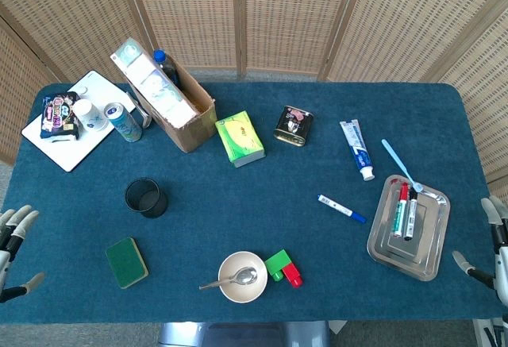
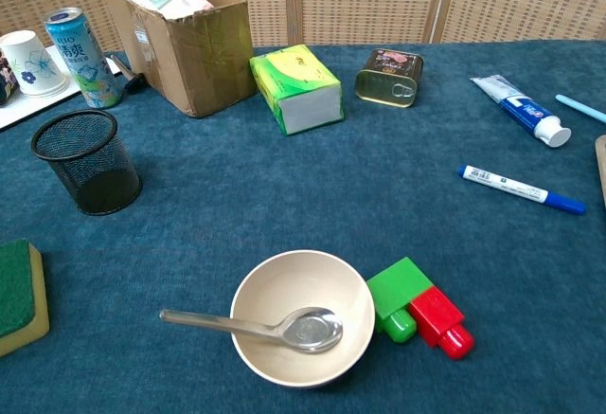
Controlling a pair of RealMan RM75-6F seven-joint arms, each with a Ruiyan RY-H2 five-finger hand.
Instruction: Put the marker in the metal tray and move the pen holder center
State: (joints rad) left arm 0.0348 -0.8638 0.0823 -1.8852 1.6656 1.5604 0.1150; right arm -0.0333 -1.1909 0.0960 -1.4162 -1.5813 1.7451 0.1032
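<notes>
Marker (image 1: 342,209) lies right of centre, just left of the metal tray (image 1: 429,250) at lower right. Pen holder (image 1: 146,198) stands left of centre, bowl (image 1: 242,276) at the bottom middle.

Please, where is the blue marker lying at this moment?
The blue marker lies flat on the cloth, right of centre in the head view, between the metal tray and the bowl, below the toothpaste tube.

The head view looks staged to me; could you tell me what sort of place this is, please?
Probably an indoor robot test setup, not a lived-in room: a table under blue cloth, woven folding screens closing it off behind, and unrelated items laid out, such as a metal tray, pen holder and bowl.
</notes>
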